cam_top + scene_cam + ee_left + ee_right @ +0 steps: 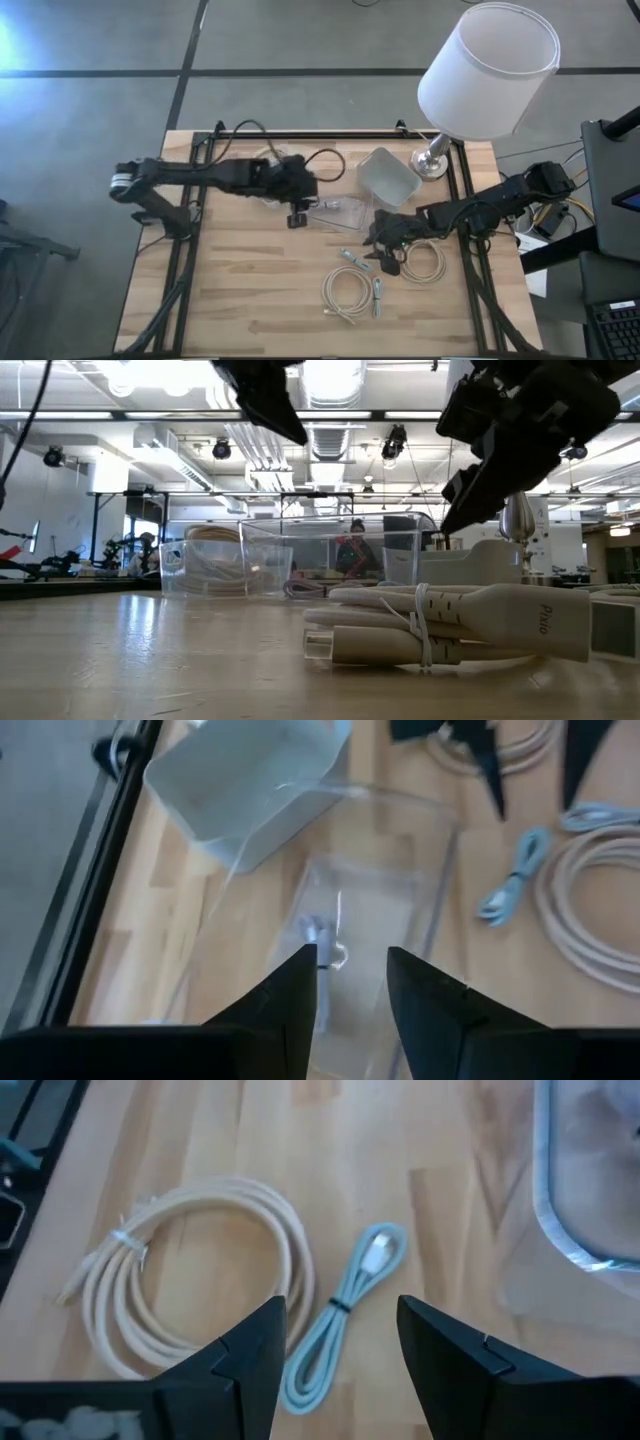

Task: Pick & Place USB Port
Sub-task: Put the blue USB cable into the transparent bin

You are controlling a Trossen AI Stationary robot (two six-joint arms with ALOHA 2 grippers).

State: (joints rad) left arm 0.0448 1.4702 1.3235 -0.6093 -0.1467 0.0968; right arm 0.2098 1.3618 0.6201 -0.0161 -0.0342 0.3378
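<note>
A short pale blue USB cable point(345, 1315), folded and tied, lies on the wood with its plug point(380, 1250) pointing away. In the high view this cable point(352, 258) lies just left of my right gripper point(386, 256). My right gripper point(340, 1305) hovers open above it, its fingers on either side of the cable's near end in the wrist view. My left gripper point(298, 216) hangs open above the clear plastic container point(338, 212). In the left wrist view my left gripper point(352, 955) looks down on a small grey piece point(322, 938) lying in that container point(400, 850).
A grey bin point(388, 175) stands behind the clear container, with a lamp point(485, 70) on a metal base point(432, 160) at the far right. Beige cable coils point(348, 295) point(425, 262) and another small cable point(378, 296) lie near the right gripper. The near-left wood point(220, 290) is bare.
</note>
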